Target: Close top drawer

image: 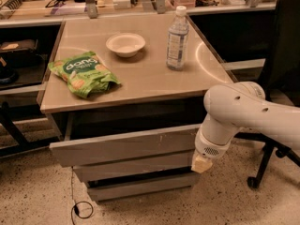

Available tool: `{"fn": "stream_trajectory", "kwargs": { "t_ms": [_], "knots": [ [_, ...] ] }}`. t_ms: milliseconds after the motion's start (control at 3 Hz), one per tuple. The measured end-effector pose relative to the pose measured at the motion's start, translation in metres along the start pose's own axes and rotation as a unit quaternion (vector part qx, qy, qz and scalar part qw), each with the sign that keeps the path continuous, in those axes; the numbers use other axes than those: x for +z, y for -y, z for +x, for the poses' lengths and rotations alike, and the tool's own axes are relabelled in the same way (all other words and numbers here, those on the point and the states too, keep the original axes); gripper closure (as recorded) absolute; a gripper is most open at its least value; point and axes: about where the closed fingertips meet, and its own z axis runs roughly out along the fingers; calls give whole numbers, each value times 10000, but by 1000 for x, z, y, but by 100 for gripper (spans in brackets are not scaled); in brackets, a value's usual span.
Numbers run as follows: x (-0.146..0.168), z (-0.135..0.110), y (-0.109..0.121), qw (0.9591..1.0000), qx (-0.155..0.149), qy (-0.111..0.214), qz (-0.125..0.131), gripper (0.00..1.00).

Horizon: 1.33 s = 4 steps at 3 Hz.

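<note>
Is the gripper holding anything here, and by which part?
Nothing is visibly held. The gripper hangs low by the right end of the top drawer, which is pulled out.

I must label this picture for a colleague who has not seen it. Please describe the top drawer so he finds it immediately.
Find the tan table in the middle and look just under its front edge. The top drawer is the first grey front there, with the gripper at its right end. It is longer than the two fronts below and sticks out farther.
</note>
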Motion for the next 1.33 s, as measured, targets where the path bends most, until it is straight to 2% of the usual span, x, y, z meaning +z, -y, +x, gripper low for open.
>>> {"fn": "stream_trajectory", "kwargs": {
  "t_ms": [333,667,1333],
  "knots": [
    [-1,-4,7,10000,-45,-66,48,87],
    [1,-14,30,9994,-7,-158,319,100],
    [5,-29,71,9967,88,-342,736,100]
  ]
}}
